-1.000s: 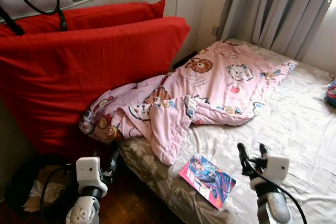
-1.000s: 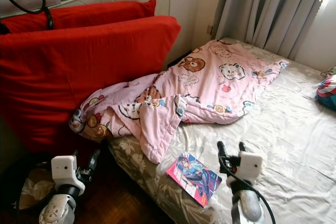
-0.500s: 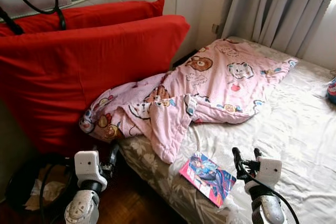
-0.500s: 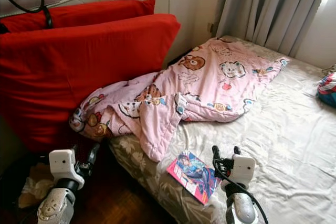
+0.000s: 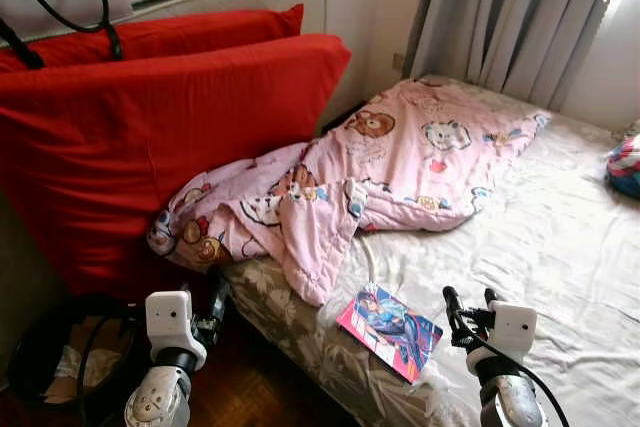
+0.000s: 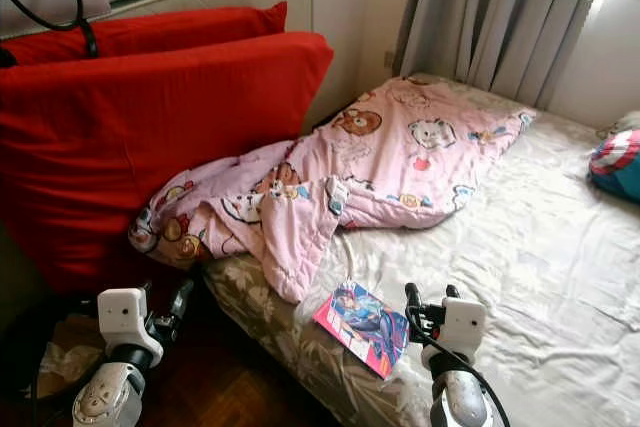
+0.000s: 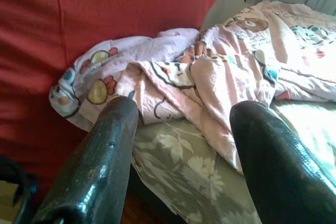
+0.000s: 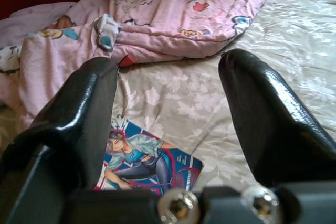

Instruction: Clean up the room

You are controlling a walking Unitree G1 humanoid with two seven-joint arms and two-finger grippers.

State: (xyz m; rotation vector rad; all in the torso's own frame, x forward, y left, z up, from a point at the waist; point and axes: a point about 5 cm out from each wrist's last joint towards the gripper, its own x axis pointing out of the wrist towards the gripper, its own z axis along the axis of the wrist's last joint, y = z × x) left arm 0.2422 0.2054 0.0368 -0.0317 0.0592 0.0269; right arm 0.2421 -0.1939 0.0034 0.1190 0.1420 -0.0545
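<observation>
A pink cartoon-bear blanket [image 5: 400,167] lies crumpled across the bed, one corner hanging over the near edge. A colourful comic book [image 5: 390,332] rests on the sheet close to the bed's near edge, also in the right wrist view [image 8: 147,163]. My right gripper [image 5: 469,305] hovers open just right of the book, with nothing between its fingers [image 8: 84,114]. My left gripper [image 5: 216,299] stands open low beside the bed, near the hanging blanket [image 7: 210,77], and holds nothing.
Two big red cushions [image 5: 170,137] lean against the headboard on the left. A dark bin [image 5: 55,357] with crumpled paper sits on the wooden floor at lower left. Grey curtains [image 5: 520,17] hang behind the bed. A red-and-blue item [image 6: 618,162] lies at the bed's far right.
The head camera has shifted a little, so the whole scene sits slightly to the left. Both grippers stay open and hold about the same poses.
</observation>
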